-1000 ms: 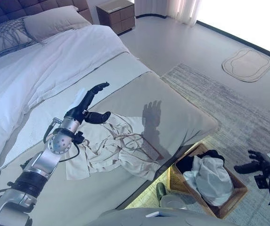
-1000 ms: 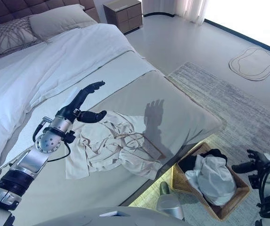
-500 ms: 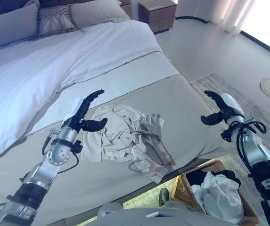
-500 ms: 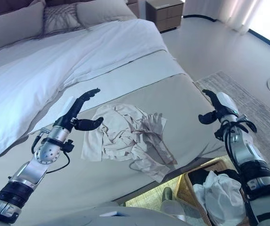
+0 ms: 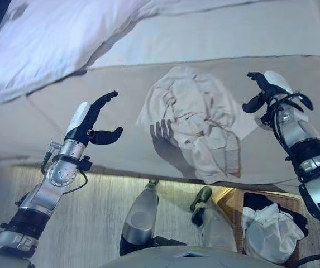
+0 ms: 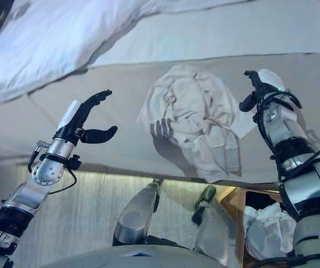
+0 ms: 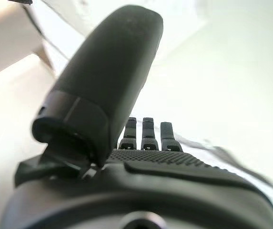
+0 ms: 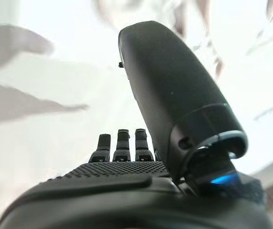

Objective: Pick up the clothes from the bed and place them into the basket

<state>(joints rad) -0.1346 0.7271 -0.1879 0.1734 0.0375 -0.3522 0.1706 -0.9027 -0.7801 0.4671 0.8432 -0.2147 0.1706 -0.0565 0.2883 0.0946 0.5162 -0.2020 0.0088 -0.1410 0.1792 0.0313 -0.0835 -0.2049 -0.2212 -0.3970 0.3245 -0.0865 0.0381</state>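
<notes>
Left hand hangs above the beige bed cover, fingers stretched out, thumb spread wide, nothing in its grip. It sits well off to the left of the clothes, not touching them. Over on the other side, the right hand is up too, fingers loosely extended and thumb apart, empty as well, hovering just beside the right edge of the pile. Both wrist views agree: straight fingers, thumb standing clear, pale bedding beyond, with a hand's shadow and folds of the clothes in the right one.

And there are the clothes, a crumpled cream heap lying on the bed between the two hands, closer to the right one, with a loose tail of fabric trailing toward the bed's near edge. A hand-shaped shadow falls across the pile's left side.

Up past the clothes, the white duvet is bunched across the far part of the bed. Down at the lower right, on the floor below the bed edge, the wicker basket shows, with a white garment and something dark already inside it.
</notes>
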